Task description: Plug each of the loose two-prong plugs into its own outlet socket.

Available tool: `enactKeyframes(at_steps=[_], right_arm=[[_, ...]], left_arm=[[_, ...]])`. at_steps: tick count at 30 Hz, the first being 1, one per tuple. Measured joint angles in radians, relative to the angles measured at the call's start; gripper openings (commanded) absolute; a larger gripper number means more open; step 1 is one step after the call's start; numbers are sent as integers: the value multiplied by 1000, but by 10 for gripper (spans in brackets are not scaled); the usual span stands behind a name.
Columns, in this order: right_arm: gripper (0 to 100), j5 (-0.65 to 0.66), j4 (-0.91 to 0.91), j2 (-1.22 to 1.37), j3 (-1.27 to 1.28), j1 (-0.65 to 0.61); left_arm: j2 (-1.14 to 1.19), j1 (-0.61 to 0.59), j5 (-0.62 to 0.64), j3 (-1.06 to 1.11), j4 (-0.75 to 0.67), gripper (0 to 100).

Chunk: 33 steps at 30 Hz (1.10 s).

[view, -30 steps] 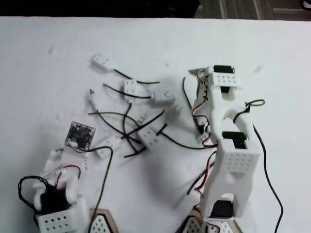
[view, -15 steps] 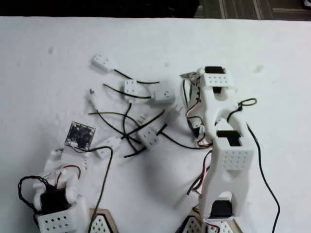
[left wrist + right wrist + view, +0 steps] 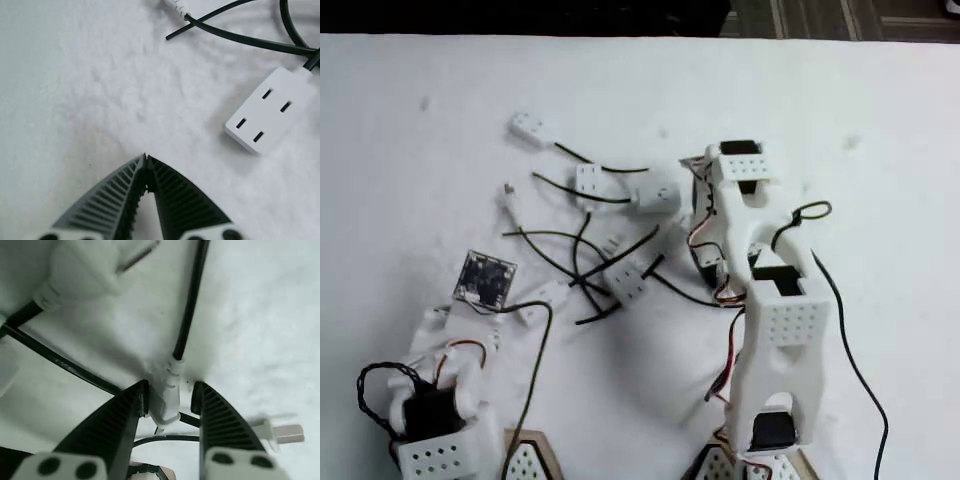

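My right gripper (image 3: 170,387) is open, its jaws standing either side of a small white two-prong plug (image 3: 166,402) on a black cord; one finger (image 3: 131,412) touches the plug, the other stands slightly off it. A larger white plug (image 3: 82,270) lies beyond, and a third plug (image 3: 280,432) lies to the side. My left gripper (image 3: 146,162) is shut and empty, low over the table near a white outlet socket (image 3: 265,117) with two pairs of slots. In the high view, the right arm (image 3: 750,230) sits beside the tangle of sockets (image 3: 630,283) and cords.
More white socket blocks (image 3: 530,127) (image 3: 588,178) (image 3: 655,197) lie scattered among crossing black cords (image 3: 570,260) at the table's middle. The left arm (image 3: 435,405) rests at the near left corner. The white table (image 3: 880,120) has open room at far right and far left.
The right arm has shifted left across the table toward the cluster of sockets and plugs. The left arm has kept still.
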Motion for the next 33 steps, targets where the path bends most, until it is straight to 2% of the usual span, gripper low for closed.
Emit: enactKeyframes(at_steps=[7, 19, 26, 33], right_arm=[[17, 0, 0, 0, 0, -25], [17, 0, 26, -40, 0, -26], [16, 54, 35, -348, 118, -35], [17, 74, 37, -773, 339, -152]], left_arm=[[0, 0, 0, 0, 0, 24], [0, 0, 0, 0, 0, 24], [0, 0, 0, 0, 0, 24], [0, -6, 0, 0, 0, 24]])
